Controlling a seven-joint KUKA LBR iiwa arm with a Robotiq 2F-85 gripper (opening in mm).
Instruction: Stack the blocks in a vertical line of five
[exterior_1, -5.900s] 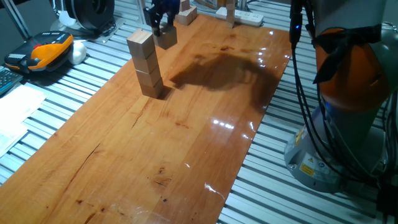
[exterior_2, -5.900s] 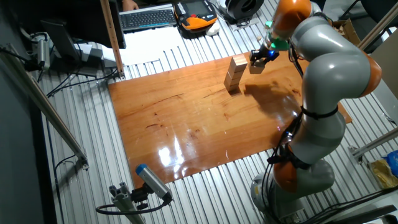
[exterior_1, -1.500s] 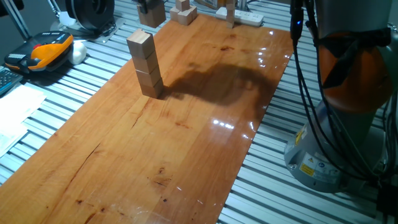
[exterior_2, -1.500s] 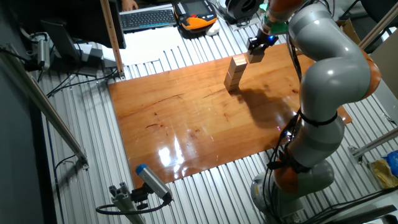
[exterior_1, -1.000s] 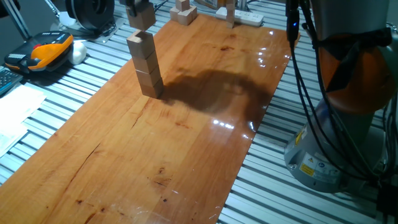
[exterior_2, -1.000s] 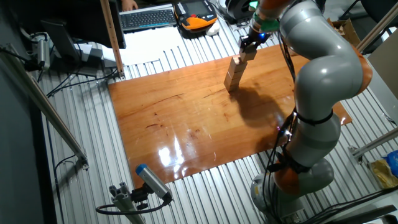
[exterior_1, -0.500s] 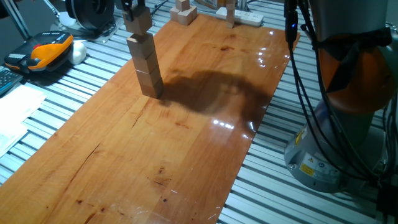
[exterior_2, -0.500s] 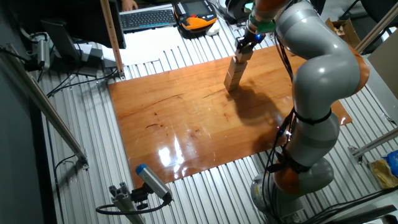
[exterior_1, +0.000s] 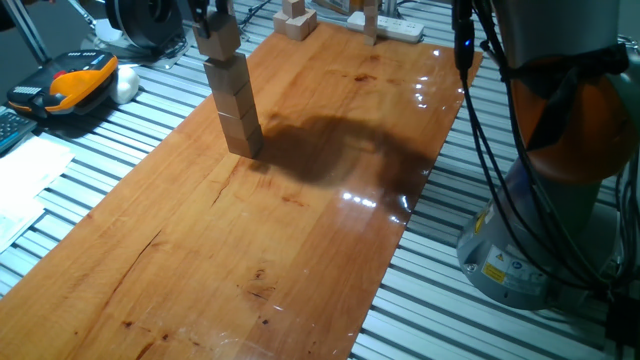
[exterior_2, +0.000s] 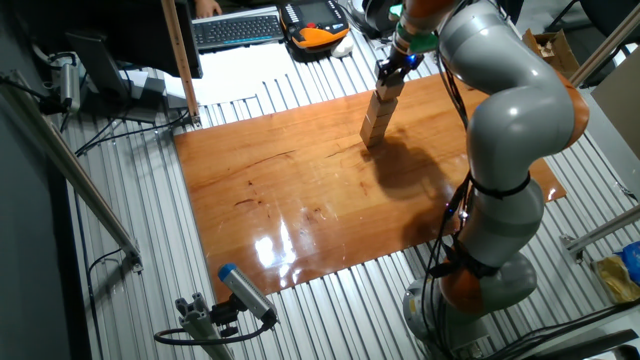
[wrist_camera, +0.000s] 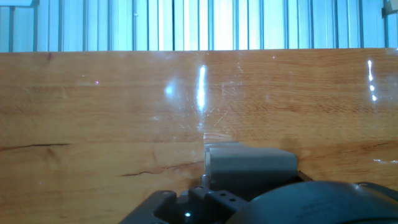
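Right now, as I read it, the job is setting the fifth block (exterior_1: 219, 38) square onto the stack (exterior_1: 234, 103), and doing that well means keeping it level, lining its edges up with the cube beneath, lowering it until the faces meet, and only then letting the fingers part gently so nothing gets nudged sideways. From one fixed view, the gripper (exterior_1: 213, 18) is closed on that held cube at the far left of the wooden board (exterior_1: 330, 210), and the cube sits just above or already touching the four stacked ones; I cannot tell which. The stack looks slightly uneven, with the cubes' edges not perfectly flush. More loose blocks (exterior_1: 295, 20) rest at the far end of the board, near the white power strip (exterior_1: 395, 28), though exactly how many I cannot make out. From the other fixed view, the arm (exterior_2: 505, 110) reaches across and the gripper (exterior_2: 391, 70) holds the block (exterior_2: 388, 90) directly over the column (exterior_2: 374, 122), which stands near the far edge of the board. All the cubes are plain pale wood, alike in size. The hand view shows mostly glossy wood grain with reflections; the gripper body fills the bottom, and the block itself is seen there as a grey shape.
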